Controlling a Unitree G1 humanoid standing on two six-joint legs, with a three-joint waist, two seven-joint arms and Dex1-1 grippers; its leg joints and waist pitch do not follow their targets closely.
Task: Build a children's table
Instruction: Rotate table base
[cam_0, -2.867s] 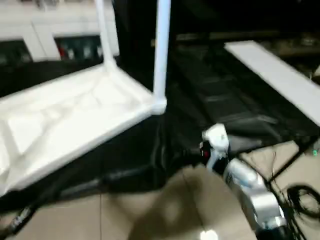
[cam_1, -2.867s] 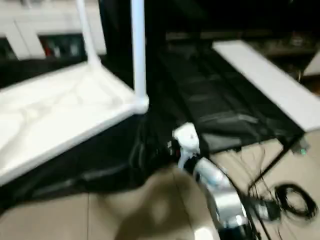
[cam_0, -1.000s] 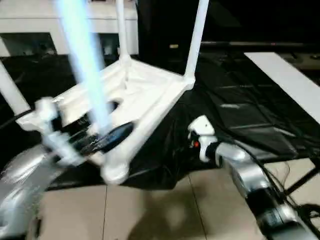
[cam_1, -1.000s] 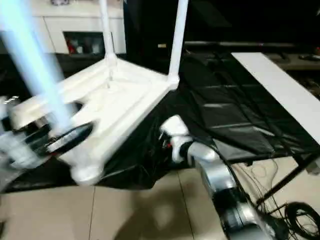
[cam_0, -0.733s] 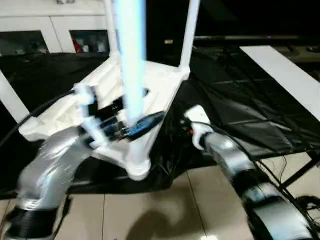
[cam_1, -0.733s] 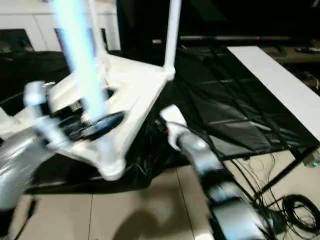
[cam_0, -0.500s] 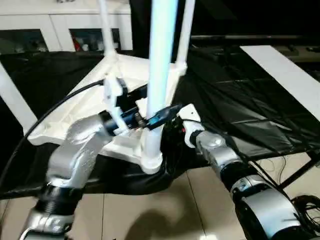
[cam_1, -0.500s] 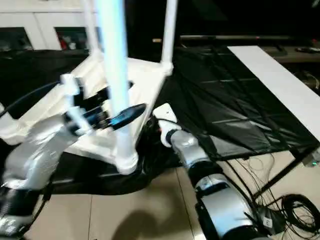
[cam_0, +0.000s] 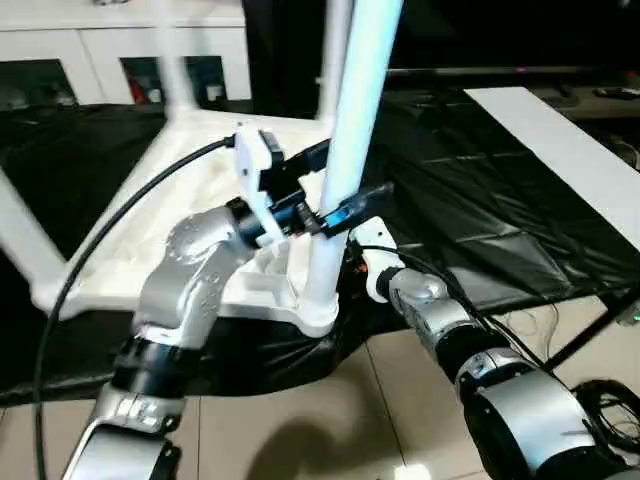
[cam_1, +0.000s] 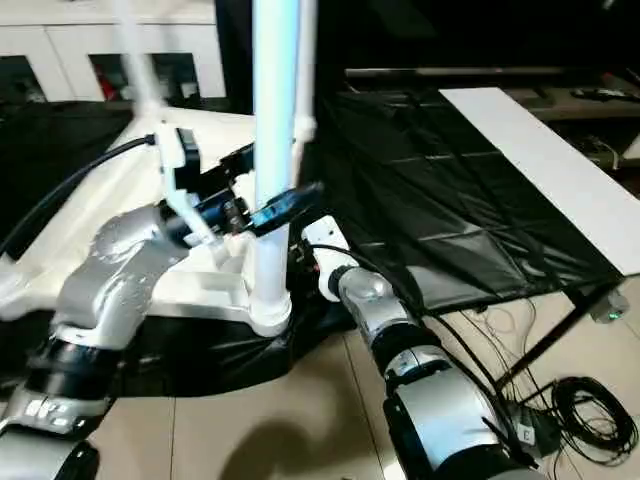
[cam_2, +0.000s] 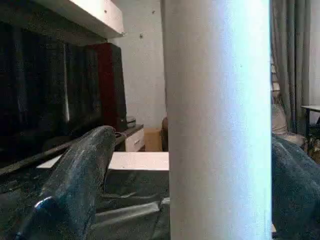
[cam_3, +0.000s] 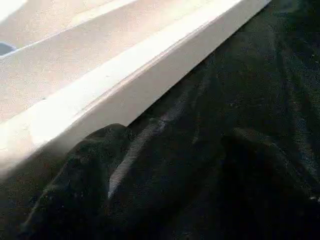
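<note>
The children's table (cam_0: 200, 215) lies upside down on a tabletop draped in black cloth (cam_0: 470, 210), its square top flat on the cloth and its ribbed underside facing up, with legs rising from the corner sockets. At the near corner a long white tube leg (cam_0: 345, 160) stands nearly upright, its long axis close to vertical with a slight lean, its foot seated in the round corner socket (cam_0: 312, 315) at the tabletop's front edge. The left gripper (cam_0: 335, 195) is the nearer one: its black jaws stand spread on either side of this leg partway up, and in the left wrist view the tube stands against the right finger, with a clear gap to the left one, so it probably holds or steadies the leg for pressing straight down along its axis. The right gripper (cam_1: 300, 262) sits low beside the socket, against the table's edge; its jaws appear spread around nothing.
</note>
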